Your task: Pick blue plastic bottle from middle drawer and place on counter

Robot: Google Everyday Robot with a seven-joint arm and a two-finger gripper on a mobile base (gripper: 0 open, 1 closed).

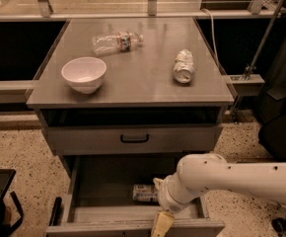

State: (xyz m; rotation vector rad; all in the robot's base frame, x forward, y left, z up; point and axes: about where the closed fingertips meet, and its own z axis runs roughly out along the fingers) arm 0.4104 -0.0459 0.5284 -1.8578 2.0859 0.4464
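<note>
Open middle drawer (103,184) under the counter (138,78), arm (232,177) reaching in from the right.
The blue plastic bottle (144,193) lies on its side on the drawer floor; the gripper (161,224) hangs over the near drawer front, open.

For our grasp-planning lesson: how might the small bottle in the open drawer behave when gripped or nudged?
The blue plastic bottle lies sideways on the smooth middle drawer floor, so a nudge probably rolls it. Thin plastic: likely light, may dent. The gripper hangs at the drawer's front.
</note>
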